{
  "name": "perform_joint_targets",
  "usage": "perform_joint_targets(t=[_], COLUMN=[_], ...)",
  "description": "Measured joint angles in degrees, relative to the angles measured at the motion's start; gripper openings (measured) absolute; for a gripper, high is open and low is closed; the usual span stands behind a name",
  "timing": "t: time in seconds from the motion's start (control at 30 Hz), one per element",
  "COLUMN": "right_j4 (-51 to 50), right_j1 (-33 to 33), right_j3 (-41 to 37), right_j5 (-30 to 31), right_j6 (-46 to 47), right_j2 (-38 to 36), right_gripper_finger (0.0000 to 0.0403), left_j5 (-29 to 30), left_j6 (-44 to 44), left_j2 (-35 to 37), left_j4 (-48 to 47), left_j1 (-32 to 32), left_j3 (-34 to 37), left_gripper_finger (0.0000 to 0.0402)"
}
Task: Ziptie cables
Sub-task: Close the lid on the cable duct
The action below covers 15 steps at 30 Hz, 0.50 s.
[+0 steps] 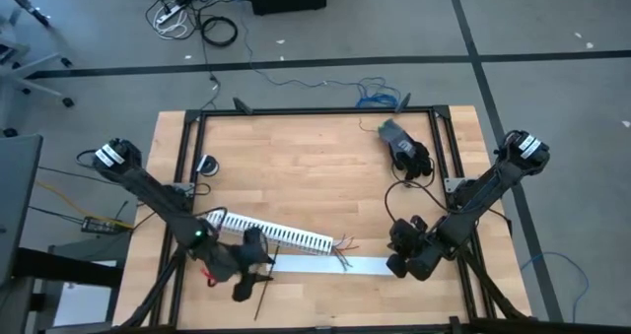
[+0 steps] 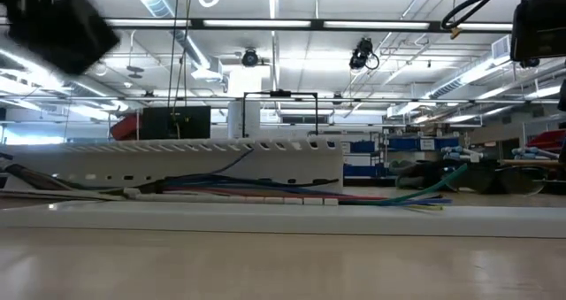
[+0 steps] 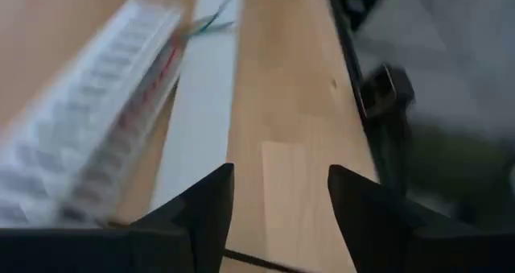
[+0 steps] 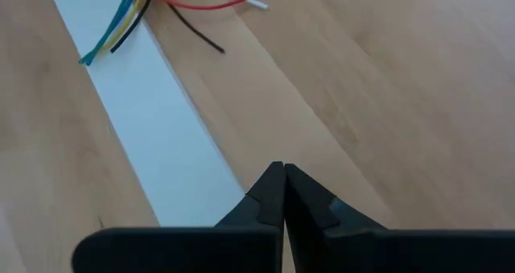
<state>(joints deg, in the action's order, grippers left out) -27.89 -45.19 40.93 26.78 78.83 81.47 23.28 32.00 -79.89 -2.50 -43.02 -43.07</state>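
From above, the left gripper [image 1: 254, 267] hangs over the near edge of the table [image 1: 296, 167], just in front of the white slotted channel [image 1: 271, 232]. The ziptie [image 1: 262, 297] lies as a thin black strip just beside this gripper, on the side toward the table edge. The cables [image 1: 342, 250] come out of the channel end, between the two grippers. The right gripper [image 1: 404, 260] sits at the far end of the flat white strip [image 1: 330, 264].

In the low view, the cables [image 2: 265, 194] run along the foot of the channel [image 2: 195, 158], and their loose ends fan out to the right.

In the left wrist view, the left gripper [image 3: 280, 200] stands released, with bare table between its fingers [image 3: 205, 213]. The ziptie [image 3: 265, 261] crosses just under the fingertips, not grasped.

In the right wrist view, the right gripper [image 4: 282, 184] is clenched, holding nothing. The cable ends [image 4: 129, 15] lie well ahead of it, on the white strip [image 4: 153, 144].
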Motion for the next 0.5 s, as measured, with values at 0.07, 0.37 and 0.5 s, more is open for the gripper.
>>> perform_joint_targets(t=[0.07, 0.37, 0.5], right_j4=[0.06, 1.12, 1.15], right_j1=[0.02, 0.0, 0.0], right_j3=[0.0, 0.0, 0.0], right_j5=[-0.03, 0.52, 0.54], right_j6=[0.0, -0.81, -1.44], right_j2=[0.0, 0.0, 0.0], right_gripper_finger=[0.0001, 0.0001, 0.0002], left_j5=[4.65, 12.92, 13.36], left_j6=[-9.1, -8.8, -6.5], left_j2=[-0.49, -9.18, -13.27], left_j4=[-11.82, -46.58, -48.14], left_j1=[-0.79, -1.17, -0.99], left_j3=[-5.7, -11.67, -11.65], left_gripper_finger=[0.0197, 0.0197, 0.0197])
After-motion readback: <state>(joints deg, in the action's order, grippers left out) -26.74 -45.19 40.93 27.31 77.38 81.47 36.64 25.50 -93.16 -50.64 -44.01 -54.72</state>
